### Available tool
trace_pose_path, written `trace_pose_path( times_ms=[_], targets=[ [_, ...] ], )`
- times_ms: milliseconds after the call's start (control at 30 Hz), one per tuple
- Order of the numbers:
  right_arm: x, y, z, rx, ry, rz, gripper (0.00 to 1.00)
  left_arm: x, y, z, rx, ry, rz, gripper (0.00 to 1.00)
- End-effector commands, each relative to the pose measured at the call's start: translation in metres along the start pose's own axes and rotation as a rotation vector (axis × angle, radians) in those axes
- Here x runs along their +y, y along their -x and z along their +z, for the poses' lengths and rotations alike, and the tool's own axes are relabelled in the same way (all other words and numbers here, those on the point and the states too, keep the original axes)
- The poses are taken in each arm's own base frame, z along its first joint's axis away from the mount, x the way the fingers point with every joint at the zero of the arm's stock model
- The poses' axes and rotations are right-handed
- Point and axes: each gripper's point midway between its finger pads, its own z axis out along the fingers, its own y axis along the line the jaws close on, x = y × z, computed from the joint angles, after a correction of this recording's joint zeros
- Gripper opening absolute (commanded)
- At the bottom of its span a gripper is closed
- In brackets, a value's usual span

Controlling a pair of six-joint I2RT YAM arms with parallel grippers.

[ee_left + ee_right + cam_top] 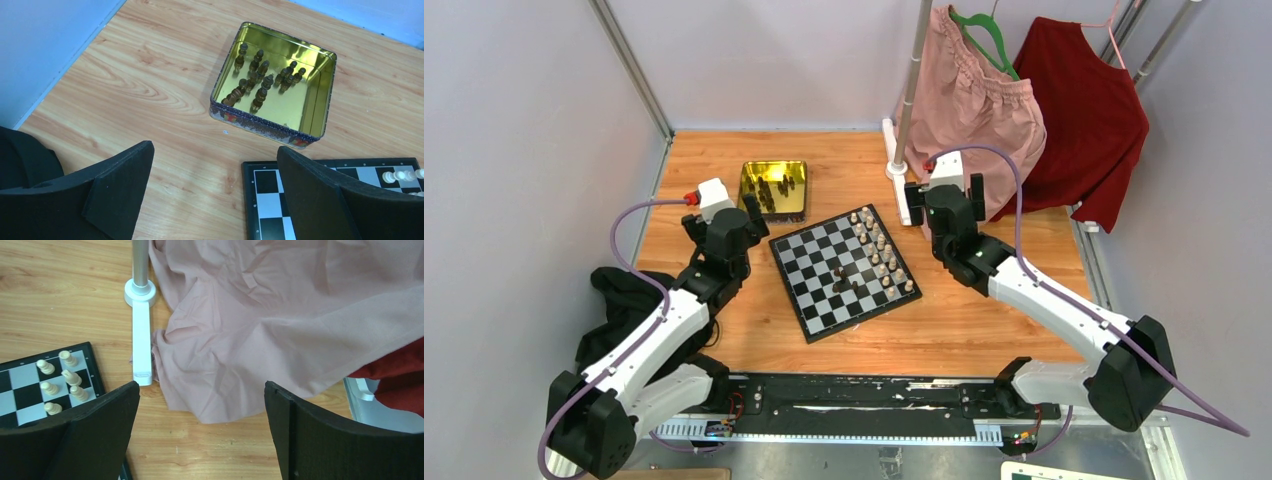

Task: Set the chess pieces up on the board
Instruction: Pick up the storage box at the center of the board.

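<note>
Left wrist: pieces (263, 92) bunched in tin (320, 95); left fingers (120, 185), right fingers (95, 425) spread, empty; toppling risk from wide pinch.

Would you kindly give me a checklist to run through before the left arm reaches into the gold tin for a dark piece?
1. Left gripper open and empty: ok.
2. Right gripper open, empty, beside the board rather than over it: ok.
3. Dark pieces waiting inside the gold tin: ok.
4. Enough room between those bunched pieces for a gripper finger: cannot tell.
5. Board lying flat, with its left rows free: ok.
6. Cream pieces lined up along the board's right edge, away from the left arm's path: ok.
</note>
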Motion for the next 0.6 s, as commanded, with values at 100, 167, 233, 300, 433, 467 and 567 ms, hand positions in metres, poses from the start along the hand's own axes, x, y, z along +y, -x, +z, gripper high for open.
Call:
trace_pose_path(
  times_ms=[100,167,233,300,433,467,567],
  targets=[
    [0.058,0.027,0.024,0.001,0.201,0.011,0.90,0.006,0.031,-0.007,-0.067,0.070,-0.133,1.00],
    [0.079,0.027,0.039,0.066,0.231,-0.015,0.86,0.006,0.038,-0.008,-0.073,0.079,-0.150,1.00],
    [0.101,0.031,0.055,0.107,0.257,-0.025,0.84,0.005,0.045,-0.007,-0.074,0.089,-0.160,1.00],
    [0.126,0.033,0.073,0.134,0.291,-0.026,0.83,0.003,0.048,-0.005,-0.071,0.102,-0.161,1.00],
    [0.167,0.028,0.094,0.175,0.376,-0.023,0.82,0.003,0.049,0.002,-0.058,0.119,-0.180,1.00],
    [0.175,0.029,0.098,0.177,0.393,-0.019,0.82,0.004,0.048,0.005,-0.052,0.121,-0.189,1.00],
    [0.197,0.024,0.108,0.202,0.448,-0.022,0.81,0.010,0.041,0.013,-0.037,0.137,-0.215,1.00]
  ],
)
